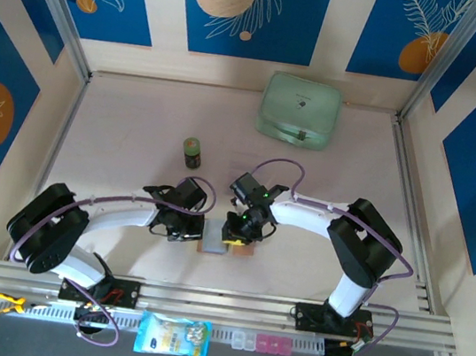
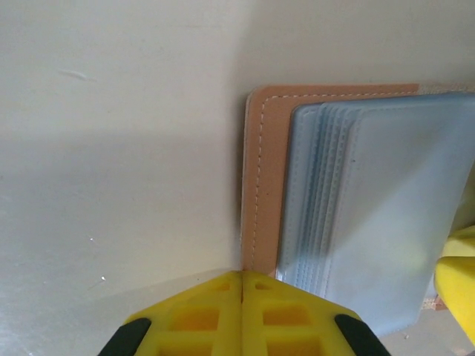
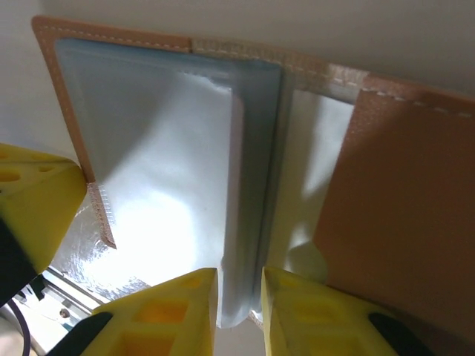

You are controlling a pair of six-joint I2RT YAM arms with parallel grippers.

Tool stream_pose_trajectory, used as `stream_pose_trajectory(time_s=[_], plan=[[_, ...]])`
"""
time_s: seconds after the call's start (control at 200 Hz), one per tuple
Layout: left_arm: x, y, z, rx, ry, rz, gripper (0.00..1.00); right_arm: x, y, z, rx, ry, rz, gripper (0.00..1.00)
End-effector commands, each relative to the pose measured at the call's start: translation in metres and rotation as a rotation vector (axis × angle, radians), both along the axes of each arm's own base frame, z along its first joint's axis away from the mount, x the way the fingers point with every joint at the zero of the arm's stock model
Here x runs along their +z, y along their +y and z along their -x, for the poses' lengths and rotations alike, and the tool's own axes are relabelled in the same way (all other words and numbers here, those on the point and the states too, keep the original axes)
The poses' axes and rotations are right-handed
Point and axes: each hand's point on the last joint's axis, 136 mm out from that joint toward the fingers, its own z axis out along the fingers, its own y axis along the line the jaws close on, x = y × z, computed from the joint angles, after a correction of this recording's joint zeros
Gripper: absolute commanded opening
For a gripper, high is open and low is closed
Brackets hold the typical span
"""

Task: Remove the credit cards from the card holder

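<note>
near the front edge of the pale tabletop (image 1: 125, 152), between the two arms, a small tan leather-like bifold card holder (image 1: 241, 252) lies opened out with its inner side up. left wrist view: a tan stitched border (image 2: 263, 185) runs beside a stack of grey-blue translucent plastic pocket sleeves (image 2: 378, 215). the left gripper (image 2: 243, 293) has its yellow fingers pressed fully together, the tips meeting at the near corner of that border; whether they pinch the edge or merely rest against it cannot be determined. right wrist view: the right gripper (image 3: 240, 285) has its yellow fingers a narrow gap apart, and a sleeve edge stands between them, but the grip is still part open, not closed on a sleeve of the card holder. the tan cover flap (image 3: 401, 215) sits just beside the right-hand finger in that view. whether credit cards sit inside the sleeves cannot be told; the plastic is cloudy and glared. elsewhere on the tabletop: a mint-green rounded hard case (image 1: 300, 109) at the far side, well apart from the card holder, and a small green cylindrical jar (image 1: 192, 151) standing upright between that case and the left arm. below the front rail lie a blue snack packet (image 1: 172, 336) and a pink compartment box (image 1: 267, 344).
</note>
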Motion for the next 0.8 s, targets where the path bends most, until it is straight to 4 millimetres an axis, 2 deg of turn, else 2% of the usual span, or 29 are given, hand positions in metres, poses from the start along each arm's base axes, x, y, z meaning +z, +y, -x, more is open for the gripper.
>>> stream_pose_trajectory(time_s=[0.0, 0.245, 0.54, 0.795], plan=[[0.005, -0.001, -0.002, -0.013, -0.018, -0.013, 0.06, 0.021, 0.010, -0.003, 0.000, -0.026, -0.032, 0.21], [0.000, 0.000, -0.001, -0.013, 0.002, -0.033, 0.05, 0.032, 0.022, -0.002, 0.009, -0.026, -0.092, 0.18], [-0.002, 0.004, 0.001, -0.011, 0.014, -0.054, 0.05, 0.012, 0.027, -0.001, 0.003, 0.017, -0.088, 0.24], [-0.002, 0.007, 0.002, -0.011, 0.015, -0.066, 0.05, -0.001, 0.013, -0.001, -0.007, 0.019, -0.026, 0.24]])
